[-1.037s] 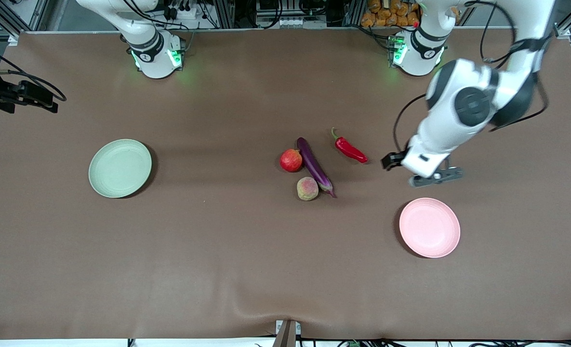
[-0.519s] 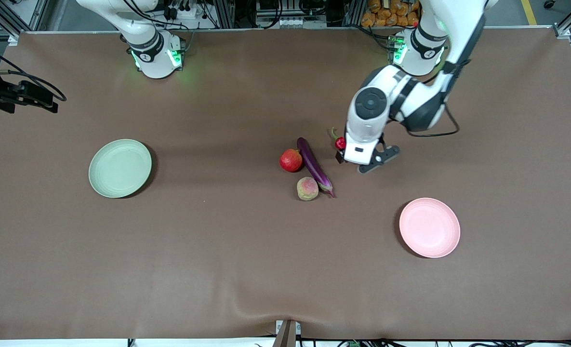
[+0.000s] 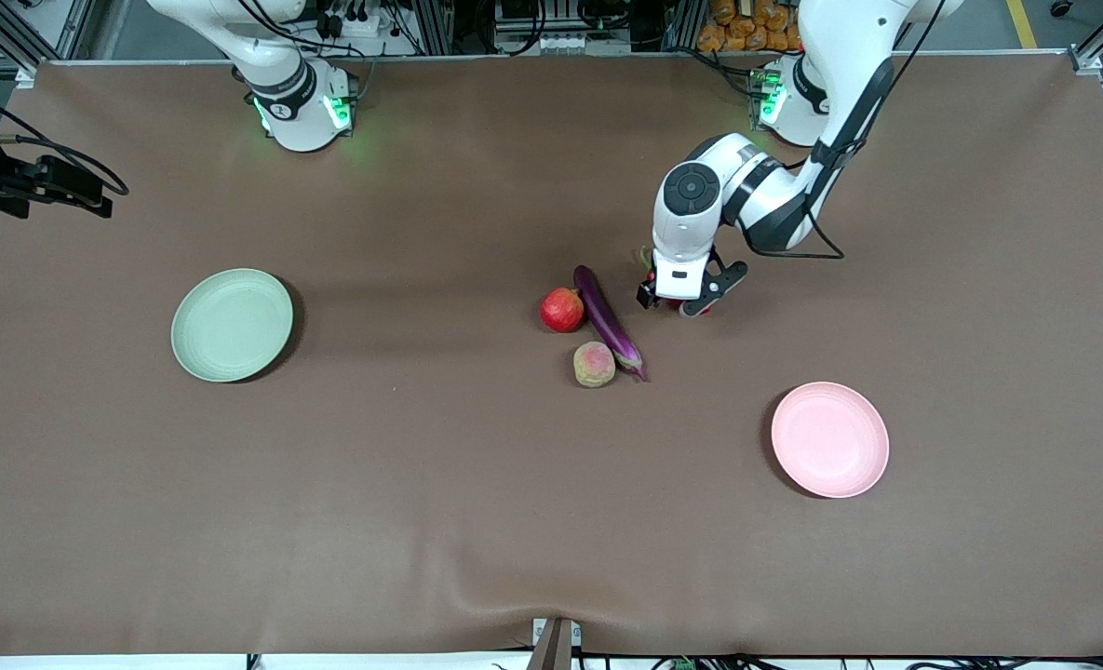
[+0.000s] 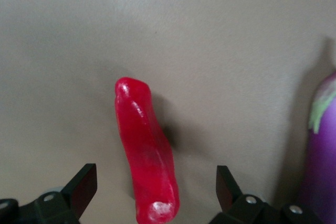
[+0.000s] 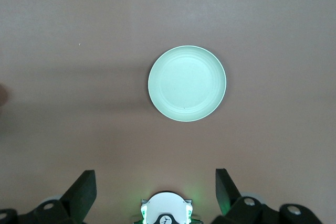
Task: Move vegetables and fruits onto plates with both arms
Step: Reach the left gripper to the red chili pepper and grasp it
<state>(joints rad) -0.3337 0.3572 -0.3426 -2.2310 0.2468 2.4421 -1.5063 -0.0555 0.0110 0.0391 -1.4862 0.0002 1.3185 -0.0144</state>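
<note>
Straddling target: left gripper [image 4: 152, 182] low over chili pepper [image 4: 146, 150], fingers [image 4: 84, 184] spread wide, one on each side, nothing gripped.
Pepper axis: runs across the line joining the two fingers, so a straight close would pinch its narrow width; tip points away from the wrist, green stem showing past the gripper in front view.
Pepper position: flat on the brown surface [image 3: 477, 484], toward the left arm's end from the eggplant [image 3: 608, 322]; in front view almost wholly covered by the left gripper [image 3: 679, 300].
Clearance: eggplant just beside one finger in left wrist view, apart from the pepper; closing stroke looks free of it.
Nearer arm: left, plainly; pink plate [image 3: 829, 439] also at its end, nearer the front camera than the pepper.
Fruit cluster: pomegranate [image 3: 562, 309] touching eggplant, peach [image 3: 594, 364] touching it near the stem end.
Right gripper [image 5: 152, 184]: waiting high near its base, fingers apart and empty, over bare surface, green plate [image 5: 187, 83] below in its wrist view.
Likely next: lower slightly, close on pepper's middle.
</note>
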